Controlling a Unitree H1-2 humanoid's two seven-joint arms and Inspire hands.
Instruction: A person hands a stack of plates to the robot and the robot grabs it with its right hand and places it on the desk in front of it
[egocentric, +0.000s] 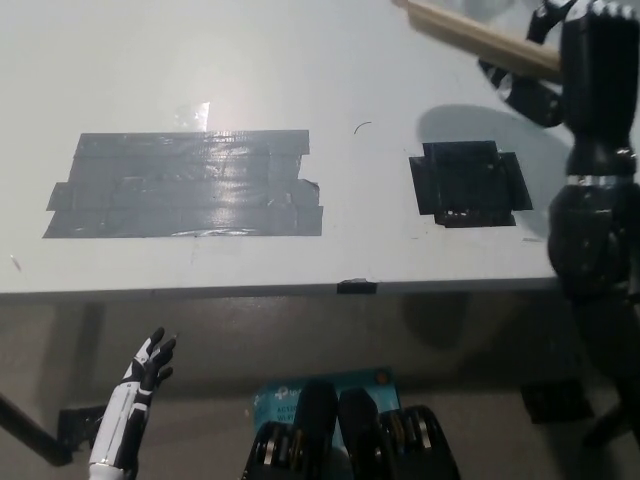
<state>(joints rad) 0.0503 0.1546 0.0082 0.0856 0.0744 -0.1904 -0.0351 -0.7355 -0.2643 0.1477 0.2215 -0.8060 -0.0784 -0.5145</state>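
Pale-grey and smooth, with a dull glare toward the upper left: noted the desk (300, 60) so, filling the upper part of the head view. Saw a broad patch of overlapped grey tape strips (185, 185), wrinkled and shiny, left of centre, and a smaller squarish black tape patch (467, 185) toward the right. Found darker floor (250, 340) below the desk's near edge. Spotted the stack of plates at the top right, held above the desk, seen edge-on as a thin tan band. Traced its long axis slanting from upper left down to lower right, far end cut by the picture's top edge. Saw the black right hand (585, 70) clamped on the lower-right end, fingers (520, 95) curled beneath. Noted the white left hand (145, 375) low at left, below the desk edge, fingers spread, holding nothing.
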